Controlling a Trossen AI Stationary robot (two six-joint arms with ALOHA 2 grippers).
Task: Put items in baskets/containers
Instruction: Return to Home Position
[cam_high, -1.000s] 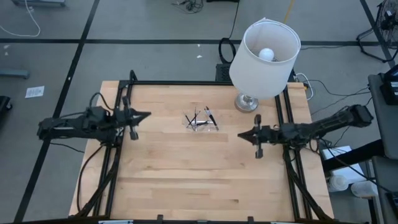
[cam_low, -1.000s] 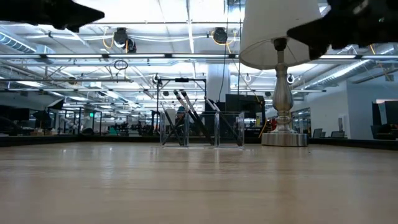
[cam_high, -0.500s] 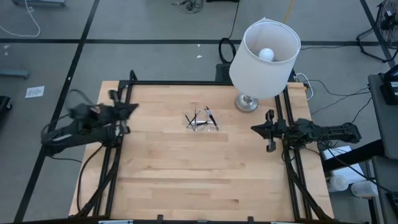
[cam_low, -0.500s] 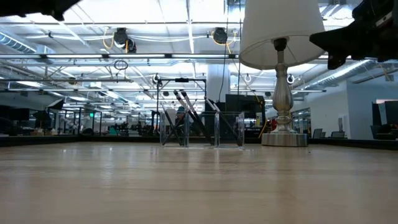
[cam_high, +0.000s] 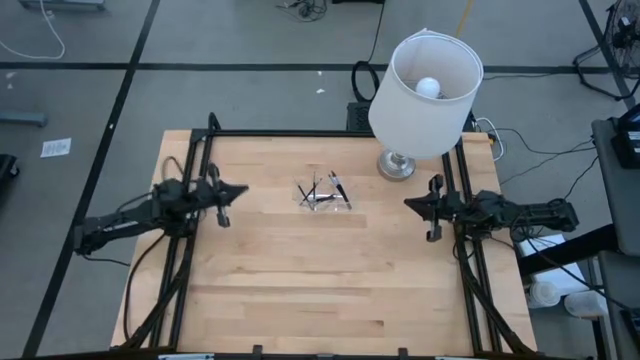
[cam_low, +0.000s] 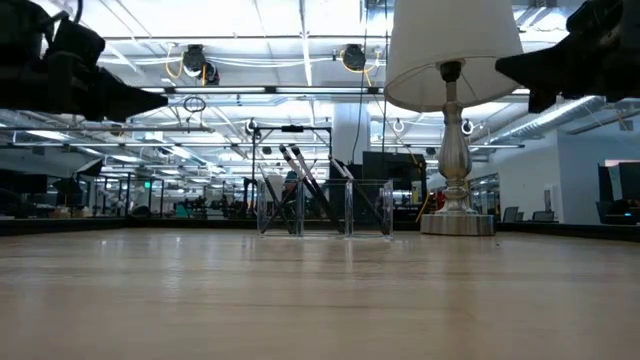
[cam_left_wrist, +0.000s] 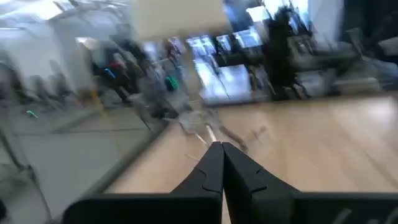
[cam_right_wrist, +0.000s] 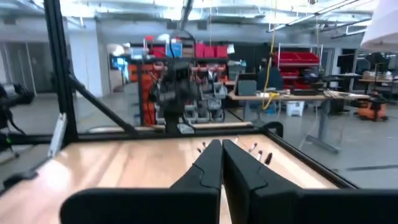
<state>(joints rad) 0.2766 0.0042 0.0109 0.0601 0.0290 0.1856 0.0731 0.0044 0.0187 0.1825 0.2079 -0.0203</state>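
Note:
Several thin dark sticks (cam_high: 322, 191) stand and lean inside a small clear tray (cam_high: 305, 197) on the far middle of the wooden table. The low view shows the tray (cam_low: 372, 207) with the sticks (cam_low: 300, 175) slanting against its walls. My left gripper (cam_high: 240, 189) hovers above the table to the left of the tray, shut and pointing at it. Its wrist view shows the shut fingertips (cam_left_wrist: 222, 145) and the blurred tray (cam_left_wrist: 202, 124) ahead. My right gripper (cam_high: 410, 205) hangs shut near the table's right side, off to the right of the tray, with its tips (cam_right_wrist: 222, 143) together.
A lamp with a white shade (cam_high: 427, 95) stands on its silvery base (cam_high: 397, 166) at the far right of the table, close to the right arm. A black frame rail (cam_high: 330, 133) runs along the table's edges. Bare wood (cam_high: 320, 280) fills the near half.
My left arm drew back toward the table's left far corner, then swung forward again toward the tray, ending slightly lower in the low view. My right arm pulled back toward the table's right edge and then held still. The tray and sticks have not moved.

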